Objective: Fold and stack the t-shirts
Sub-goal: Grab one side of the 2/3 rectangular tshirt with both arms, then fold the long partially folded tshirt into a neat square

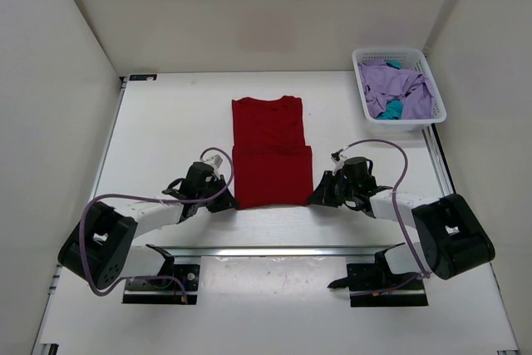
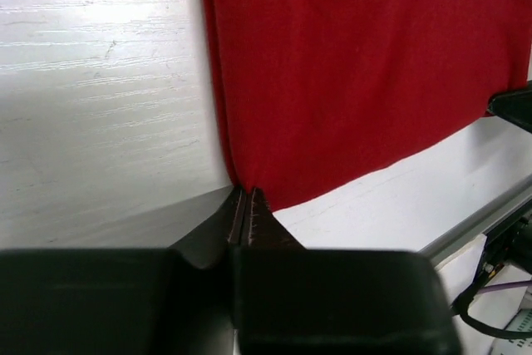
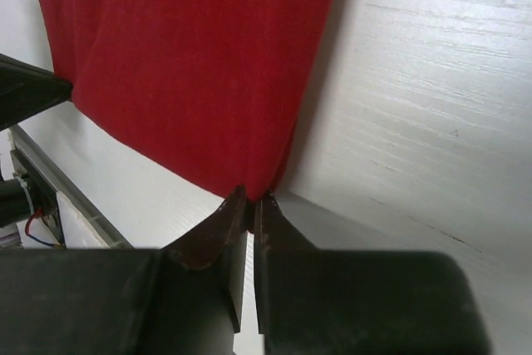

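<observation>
A red t-shirt [image 1: 271, 151] lies flat in the middle of the table, its near half doubled over the far half. My left gripper [image 1: 226, 203] is shut on the shirt's near left corner; in the left wrist view the gripper [image 2: 245, 193] pinches the red cloth [image 2: 357, 64]. My right gripper [image 1: 317, 199] is shut on the near right corner; in the right wrist view the gripper [image 3: 252, 197] pinches the red cloth [image 3: 183, 64]. More shirts, purple [image 1: 399, 89] and teal [image 1: 391, 110], lie in a white basket [image 1: 363, 96] at the far right.
White walls close in the table at the back and on both sides. A metal rail [image 1: 274, 248] runs along the near edge in front of the arm bases. Purple cables [image 1: 399, 164] loop off both arms.
</observation>
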Controlling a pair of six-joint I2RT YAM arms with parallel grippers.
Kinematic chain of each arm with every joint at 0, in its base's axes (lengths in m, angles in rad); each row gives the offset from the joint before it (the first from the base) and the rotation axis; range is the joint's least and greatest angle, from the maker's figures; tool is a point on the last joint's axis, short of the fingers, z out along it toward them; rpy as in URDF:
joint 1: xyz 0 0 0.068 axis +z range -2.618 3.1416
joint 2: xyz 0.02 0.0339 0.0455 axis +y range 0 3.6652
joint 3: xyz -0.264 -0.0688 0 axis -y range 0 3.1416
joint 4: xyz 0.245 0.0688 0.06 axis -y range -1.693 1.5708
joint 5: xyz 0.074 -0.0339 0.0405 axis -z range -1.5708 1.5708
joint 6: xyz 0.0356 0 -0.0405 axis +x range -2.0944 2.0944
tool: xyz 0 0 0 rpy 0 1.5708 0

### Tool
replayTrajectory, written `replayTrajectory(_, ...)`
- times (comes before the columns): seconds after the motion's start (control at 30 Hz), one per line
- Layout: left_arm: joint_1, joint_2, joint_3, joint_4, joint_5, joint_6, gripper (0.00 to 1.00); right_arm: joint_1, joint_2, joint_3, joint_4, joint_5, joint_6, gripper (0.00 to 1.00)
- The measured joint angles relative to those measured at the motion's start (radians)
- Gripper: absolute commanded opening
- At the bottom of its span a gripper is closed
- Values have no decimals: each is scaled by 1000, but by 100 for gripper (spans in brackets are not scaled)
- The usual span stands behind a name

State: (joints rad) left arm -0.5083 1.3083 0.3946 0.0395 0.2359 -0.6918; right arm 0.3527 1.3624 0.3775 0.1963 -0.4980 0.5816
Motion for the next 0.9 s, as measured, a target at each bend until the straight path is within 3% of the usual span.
replayTrajectory(0.23, 0, -116, -35, -123, -1, 11, 0, 91, -216, -68, -68, 39, 25, 0)
replayTrajectory(0.43, -41, -402, -53, -402, 13, 6, 0, 326, -508, -100, -267, 135, 119, 0)
replayTrajectory(0.53, -35, -486, 52, -539, 38, 2, 0, 349, -577, -33, -402, 166, 128, 0)
replayTrajectory(0.6, 1, -479, 162, -561, 55, 4, 0, 284, -550, 66, -459, 159, 102, 0)
replayTrajectory(0.73, 121, -372, 336, -456, 102, 4, 0, 87, -389, 298, -468, 110, 13, 0)
replayTrajectory(0.9, 185, -2, 536, -315, 103, 3, 0, -76, -72, 564, -424, 38, -69, 0)
